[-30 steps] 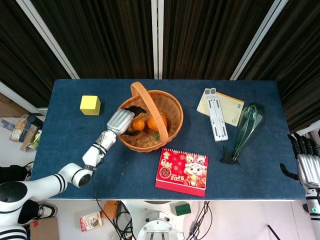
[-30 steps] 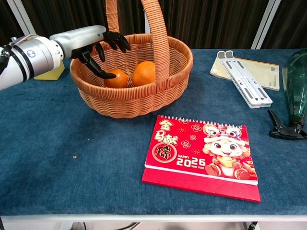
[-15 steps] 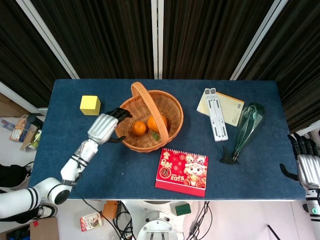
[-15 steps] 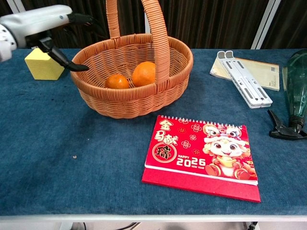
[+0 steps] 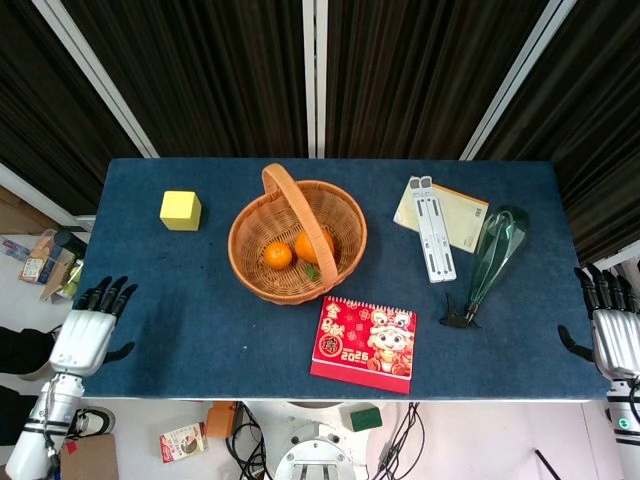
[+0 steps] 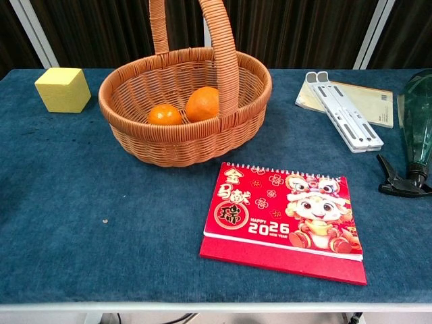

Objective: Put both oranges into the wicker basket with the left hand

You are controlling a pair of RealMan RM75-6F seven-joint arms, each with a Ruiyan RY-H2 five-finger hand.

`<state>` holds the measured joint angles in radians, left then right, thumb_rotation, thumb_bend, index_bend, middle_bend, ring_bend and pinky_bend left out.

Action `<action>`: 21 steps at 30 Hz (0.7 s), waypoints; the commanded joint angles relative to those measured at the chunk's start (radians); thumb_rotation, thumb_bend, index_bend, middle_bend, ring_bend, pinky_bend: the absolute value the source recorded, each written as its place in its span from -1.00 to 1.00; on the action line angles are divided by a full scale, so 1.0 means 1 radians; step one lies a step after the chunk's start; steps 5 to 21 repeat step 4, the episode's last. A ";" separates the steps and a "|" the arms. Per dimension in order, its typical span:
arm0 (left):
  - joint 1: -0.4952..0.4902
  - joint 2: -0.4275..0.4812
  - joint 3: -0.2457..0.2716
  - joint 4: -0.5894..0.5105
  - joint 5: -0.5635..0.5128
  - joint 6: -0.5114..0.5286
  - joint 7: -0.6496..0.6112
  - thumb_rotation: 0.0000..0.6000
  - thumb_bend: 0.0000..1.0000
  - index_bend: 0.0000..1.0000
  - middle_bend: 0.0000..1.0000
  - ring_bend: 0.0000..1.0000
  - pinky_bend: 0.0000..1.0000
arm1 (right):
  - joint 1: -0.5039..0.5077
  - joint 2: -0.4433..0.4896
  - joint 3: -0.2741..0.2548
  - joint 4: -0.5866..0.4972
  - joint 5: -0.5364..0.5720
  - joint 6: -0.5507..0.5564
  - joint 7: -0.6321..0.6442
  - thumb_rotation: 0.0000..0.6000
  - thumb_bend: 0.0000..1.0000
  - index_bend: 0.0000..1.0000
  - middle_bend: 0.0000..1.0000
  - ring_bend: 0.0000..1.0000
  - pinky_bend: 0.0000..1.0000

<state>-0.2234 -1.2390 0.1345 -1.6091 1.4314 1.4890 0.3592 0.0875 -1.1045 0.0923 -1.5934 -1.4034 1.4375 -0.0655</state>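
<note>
Open worktop at lower left, clutter to the right

In the head view the blue worktop point(image 5: 180, 300) lies bare across the lower left; the wicker basket point(image 5: 345, 235) with its tall handle point(image 5: 285, 195) blocks the centre, a yellow cube point(image 5: 180, 210) sits upper left, the red calendar point(image 5: 365, 337) just below the basket, and the white stand point(image 5: 432, 230) and green bottle point(image 5: 492, 255) crowd the right.

The chest view cuts off the basket handle point(image 6: 226, 61) at the top and the spray bottle point(image 6: 417, 121) at the right.
</note>
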 commanded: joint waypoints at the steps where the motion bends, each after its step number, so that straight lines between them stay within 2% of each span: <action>1: 0.031 0.009 0.003 -0.005 0.007 0.030 0.003 0.55 -0.80 -0.85 -0.99 -1.00 -0.71 | 0.000 -0.001 -0.002 0.000 -0.001 -0.002 -0.005 1.00 -0.43 -1.00 -1.00 -1.00 -1.00; 4: 0.043 0.000 -0.017 0.012 0.029 0.059 -0.001 0.47 -0.80 -0.85 -0.99 -1.00 -0.71 | -0.002 0.000 -0.002 -0.001 -0.005 0.004 -0.004 1.00 -0.43 -1.00 -1.00 -1.00 -1.00; 21: 0.043 0.000 -0.017 0.012 0.029 0.059 -0.001 0.47 -0.80 -0.85 -0.99 -1.00 -0.71 | -0.002 0.000 -0.002 -0.001 -0.005 0.004 -0.004 1.00 -0.43 -1.00 -1.00 -1.00 -1.00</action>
